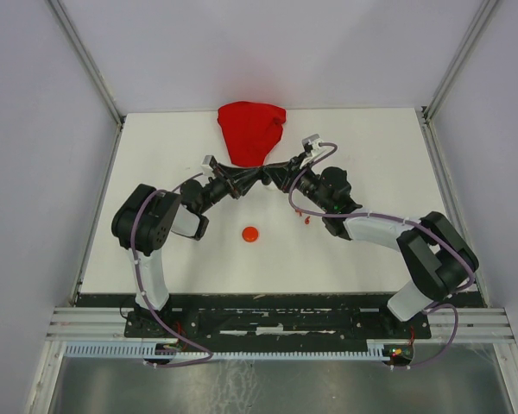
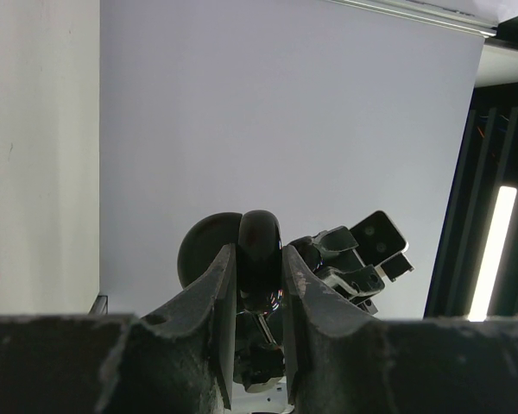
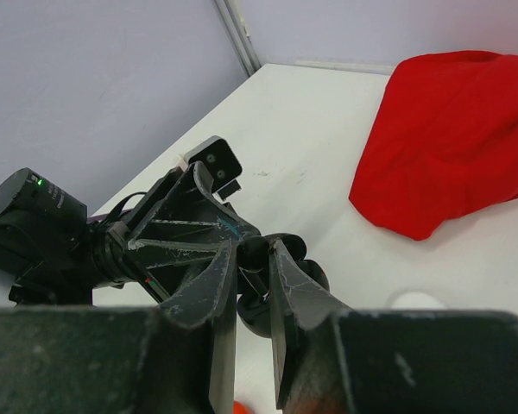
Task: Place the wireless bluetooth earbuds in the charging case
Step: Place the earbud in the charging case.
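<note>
Pale grey panels wall in a white surface (image 1: 375, 155), with the 2 arms bolted at its near edge. A red cloth (image 1: 252, 129) lies bunched at the middle of the far edge. Just in front of it, both arms reach inward and meet tip to tip above the surface.

The left claw (image 2: 259, 259) is clamped on a black charging case (image 2: 261, 231), a round disc held on edge between its fingers. A second dark disc shows just behind it, perhaps the lid. The right claw (image 3: 252, 254) is pinched nearly closed on a small black earbud at the case, facing the left claw.

A red round case (image 1: 250, 234) sits flat near the middle of the surface, apart from both arms and nearer the front than the claws. A tiny red piece (image 1: 306, 220), seemingly 1 of the earbuds, lies on the surface just beside the right arm. It is too small to make out its shape.
</note>
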Robot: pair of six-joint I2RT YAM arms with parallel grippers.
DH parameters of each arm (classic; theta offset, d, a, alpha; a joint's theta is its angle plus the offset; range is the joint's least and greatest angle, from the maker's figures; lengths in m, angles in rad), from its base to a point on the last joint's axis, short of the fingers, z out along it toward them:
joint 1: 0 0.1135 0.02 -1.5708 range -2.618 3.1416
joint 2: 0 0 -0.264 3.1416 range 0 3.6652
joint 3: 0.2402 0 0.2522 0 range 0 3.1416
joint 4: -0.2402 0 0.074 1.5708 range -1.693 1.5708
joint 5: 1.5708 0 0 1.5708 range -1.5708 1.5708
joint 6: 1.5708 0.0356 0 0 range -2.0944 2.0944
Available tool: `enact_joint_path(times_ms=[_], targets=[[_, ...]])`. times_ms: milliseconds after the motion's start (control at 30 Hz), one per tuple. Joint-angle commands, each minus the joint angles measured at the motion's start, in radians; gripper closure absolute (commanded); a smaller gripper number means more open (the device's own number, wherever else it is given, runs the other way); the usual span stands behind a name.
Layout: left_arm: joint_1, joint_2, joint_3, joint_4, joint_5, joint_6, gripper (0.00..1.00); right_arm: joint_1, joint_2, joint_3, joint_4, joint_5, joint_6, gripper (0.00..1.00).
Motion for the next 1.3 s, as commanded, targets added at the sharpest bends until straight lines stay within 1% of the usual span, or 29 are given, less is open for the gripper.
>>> enact_joint_path(times_ms=[0, 1267], targets=[[-0.004, -0.027, 0.027, 0.092, -0.001, -0.025, 0.97, -0.004, 0.004, 0.0, 0.084, -0.013, 0.009, 0.93], [-0.004, -0.052, 0.035, 0.101, -0.009, -0.042, 0.97, -0.015, 0.028, -0.03, 0.116, -0.022, 0.017, 0.93]])
